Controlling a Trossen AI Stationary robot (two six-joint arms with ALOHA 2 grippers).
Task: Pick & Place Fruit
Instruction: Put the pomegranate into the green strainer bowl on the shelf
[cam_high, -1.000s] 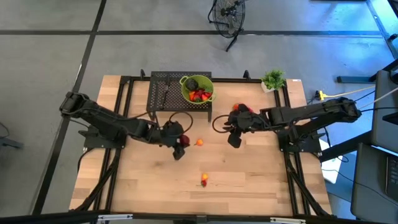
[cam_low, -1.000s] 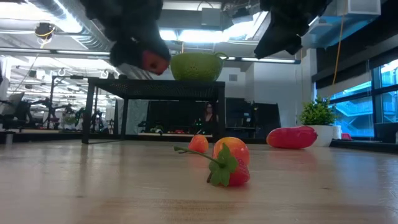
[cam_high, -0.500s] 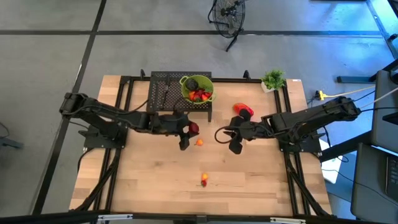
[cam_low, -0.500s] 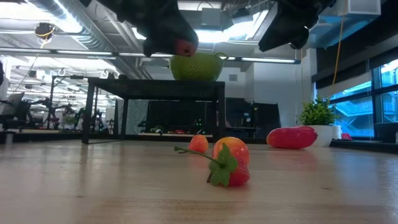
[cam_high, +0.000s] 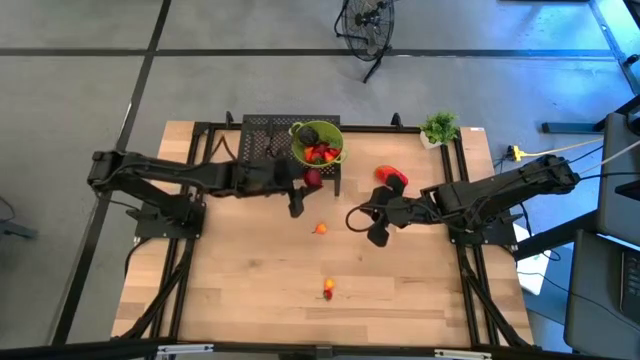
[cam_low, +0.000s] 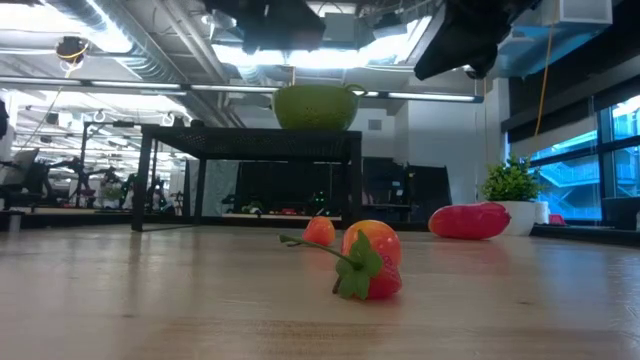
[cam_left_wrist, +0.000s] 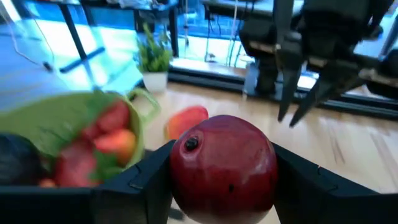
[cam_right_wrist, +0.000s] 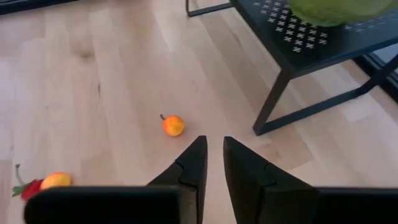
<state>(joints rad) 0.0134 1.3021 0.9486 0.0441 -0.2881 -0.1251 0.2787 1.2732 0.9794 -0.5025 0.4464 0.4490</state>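
Much of the lime-green plastic bowl (cam_high: 316, 141) on the black perforated metal stand (cam_high: 262, 149) is cut off in the left wrist view, which shows blurred red and orange fruit pieces (cam_left_wrist: 99, 142), a black round one and green leaves inside. The left hand (cam_high: 306, 181) grips a smooth, round, dark red fruit (cam_left_wrist: 223, 163) just beside the bowl, above the stand's edge. From the low view only the bowl's underside shows. The right hand (cam_high: 378, 232) hovers over the pale wooden counter (cam_high: 400, 290), its dark tapered fingers (cam_right_wrist: 191, 165) nearly together, holding nothing. A small orange fruit (cam_high: 320, 229), a red strawberry with a yellow-orange fruit beside it and a glossy red oblong fruit (cam_high: 390, 177) lie apart on the counter.
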